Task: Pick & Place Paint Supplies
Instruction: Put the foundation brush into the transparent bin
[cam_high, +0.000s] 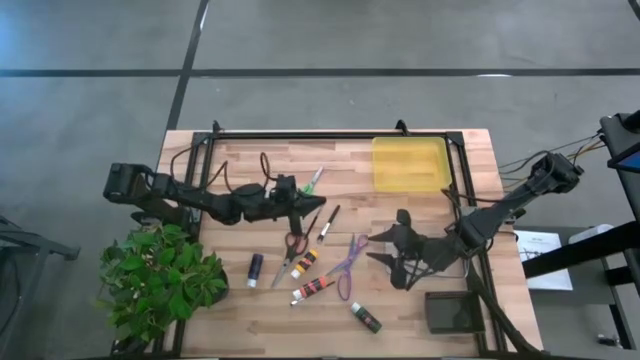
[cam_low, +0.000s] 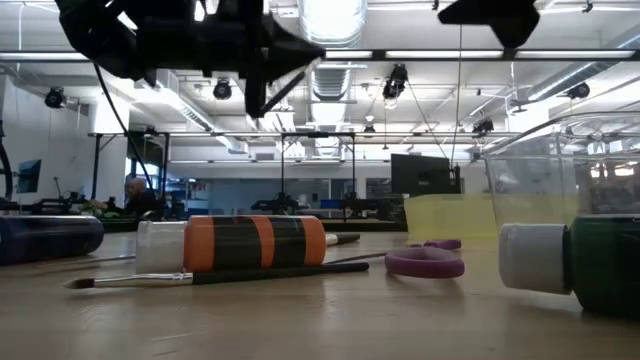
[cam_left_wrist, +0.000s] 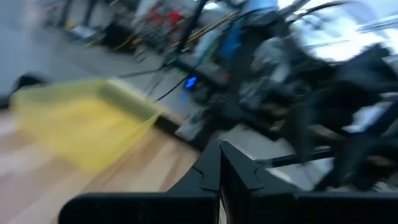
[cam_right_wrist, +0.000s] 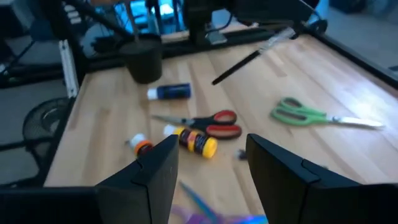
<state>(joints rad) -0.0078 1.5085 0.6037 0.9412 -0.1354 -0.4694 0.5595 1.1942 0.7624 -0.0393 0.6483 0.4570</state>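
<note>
Wooden table (cam_high: 250, 325) gives you free room near its front edge, left gripper (cam_high: 294, 213) raised with fingers together, right gripper (cam_high: 392, 249) partly open, holding nothing.

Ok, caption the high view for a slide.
Both arms hover over scattered tubes, brushes and scissors; left gripper shut, right gripper open, yellow tray empty.

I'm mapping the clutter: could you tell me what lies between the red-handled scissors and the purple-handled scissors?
In the high view, the yellow paint tube lies between the red scissors and purple scissors.
</note>
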